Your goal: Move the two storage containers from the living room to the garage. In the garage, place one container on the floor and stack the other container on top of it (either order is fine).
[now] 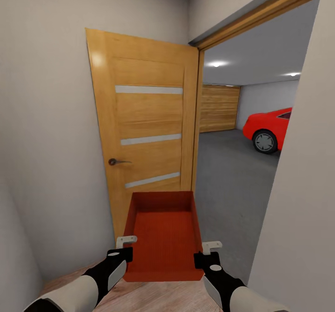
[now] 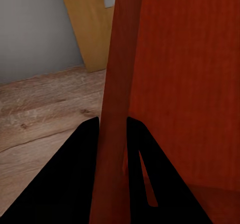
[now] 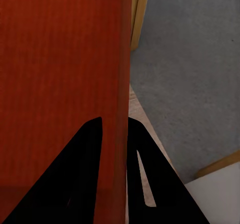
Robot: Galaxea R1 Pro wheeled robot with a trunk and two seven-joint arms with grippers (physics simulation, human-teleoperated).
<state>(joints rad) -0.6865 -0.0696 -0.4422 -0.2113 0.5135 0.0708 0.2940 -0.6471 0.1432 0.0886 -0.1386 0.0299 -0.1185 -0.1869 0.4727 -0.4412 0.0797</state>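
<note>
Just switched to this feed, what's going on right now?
The robot is carrying one orange-red storage container in front of it, with the left end effector clamped on its left wall and the right end effector on its right wall. It stands on the wood plank floor at the open wooden door. The garage's grey floor and a red car lie ahead.

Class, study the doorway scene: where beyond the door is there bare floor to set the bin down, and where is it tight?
Free: the grey floor between the open wooden door and the red car, back to the far wooden wall. Tight: the doorway itself, where the storage container, clamped by the left gripper and right gripper, sits between door and white wall.
</note>
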